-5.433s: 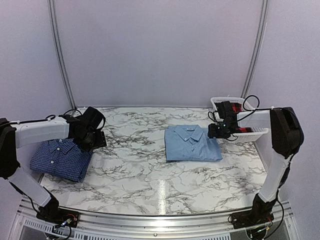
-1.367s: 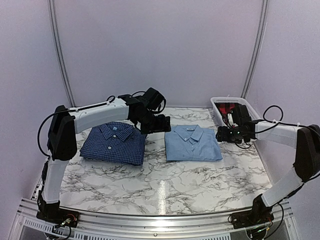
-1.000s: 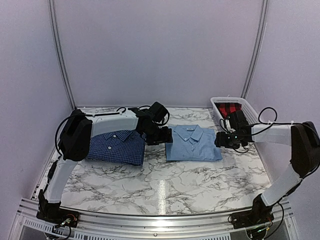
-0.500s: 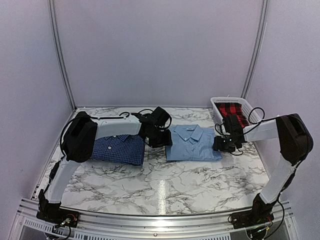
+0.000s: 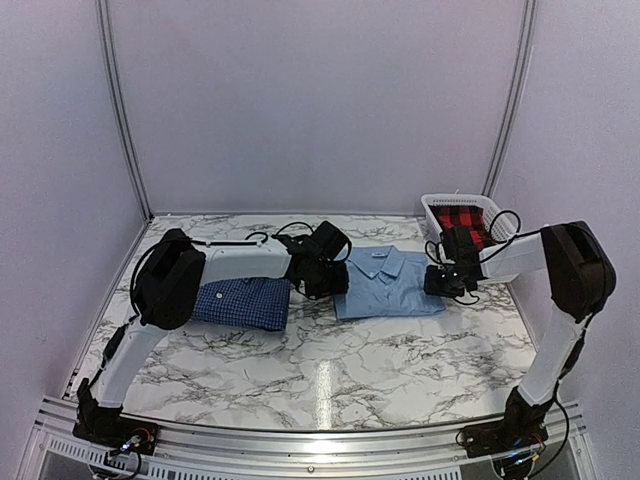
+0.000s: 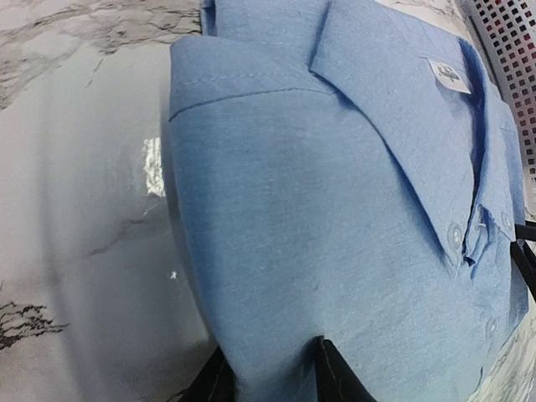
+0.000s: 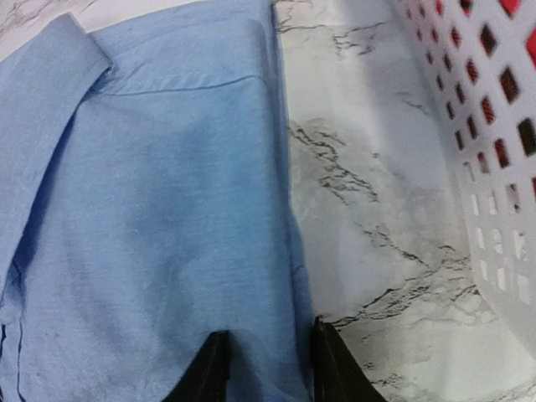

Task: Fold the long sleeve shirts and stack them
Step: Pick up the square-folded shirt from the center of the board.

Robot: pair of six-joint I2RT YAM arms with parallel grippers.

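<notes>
Looking down, light blue shirt point(image 5: 390, 285): folded, collar toward the back wall, lying on the marble table point(image 5: 330, 380) between the two arms.
Top view, dark blue checked shirt point(image 5: 243, 303): folded, to the left of the light one and apart from it, its back part hidden under the left arm.
Top view, left gripper point(image 5: 328, 278): down at the light blue shirt's left edge.
Top view, right gripper point(image 5: 441, 281): down at the shirt's right edge, near the white basket point(image 5: 445, 197), which holds a red and black plaid cloth point(image 5: 462, 218).
Left wrist, fingers point(image 6: 219, 383): closing on the shirt's folded left edge, with cloth bulging up between them; collar, label and buttons lie to the right.
Right wrist, fingers point(image 7: 208, 368): closing on the shirt's right edge; bare marble and the basket wall lie to the right.
</notes>
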